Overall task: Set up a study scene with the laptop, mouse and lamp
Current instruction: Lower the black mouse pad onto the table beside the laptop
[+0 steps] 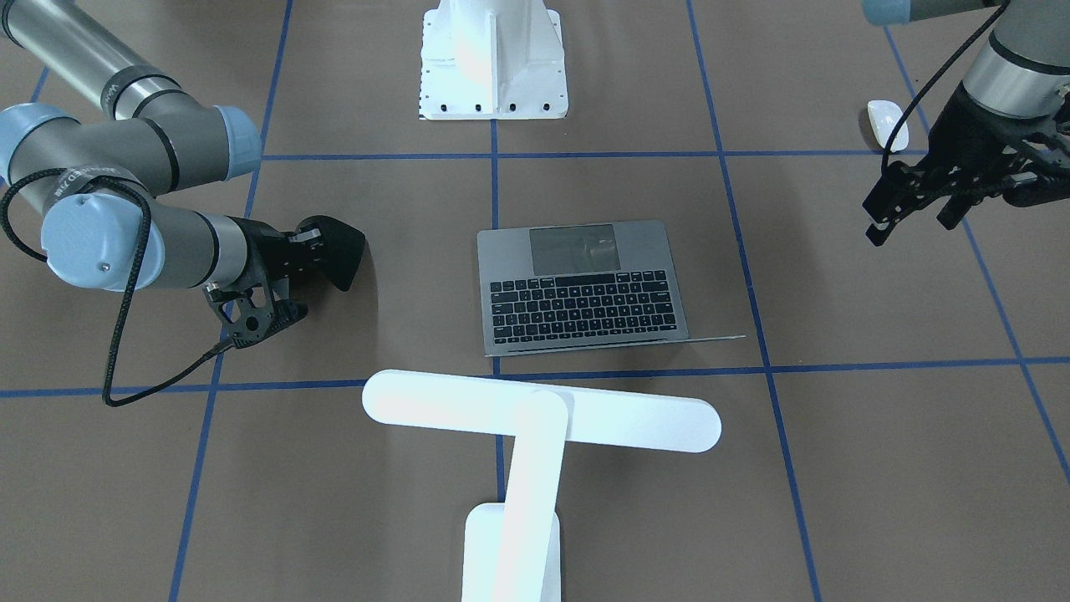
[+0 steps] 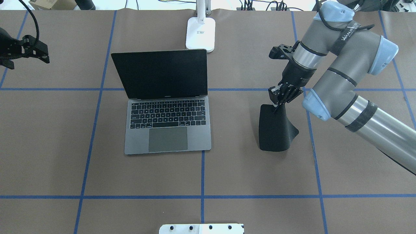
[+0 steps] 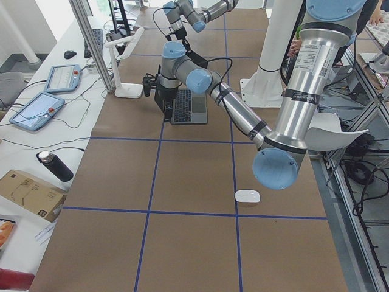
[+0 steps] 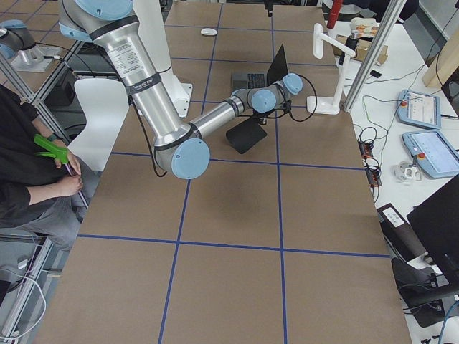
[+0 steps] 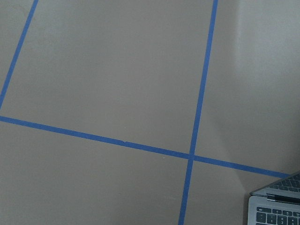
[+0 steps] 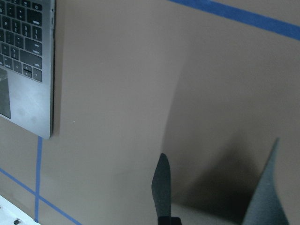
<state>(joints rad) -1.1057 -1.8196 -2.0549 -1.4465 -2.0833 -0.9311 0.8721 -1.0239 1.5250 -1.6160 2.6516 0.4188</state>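
The open grey laptop [image 2: 167, 130] sits mid-table, its dark screen upright. Beyond it, at the table's far edge, stands the white lamp [image 2: 200, 32], whose bar head [image 1: 542, 410] reaches over toward the laptop. The white mouse [image 1: 886, 124] lies near the table's left end, close to my left gripper [image 1: 909, 230]. That gripper hangs open and empty above the table. To the right of the laptop, my right gripper [image 2: 278, 105] is shut on the top edge of a black mat [image 2: 274, 130]. The mat hangs bent beneath it, its lower part on the table.
The white ribbed pedestal [image 1: 493, 58] stands at the robot's edge of the table. A seated person [image 4: 32, 158] is beside the table's right end. Tablets and a bottle [image 3: 55, 165] lie on a side bench beyond the far edge.
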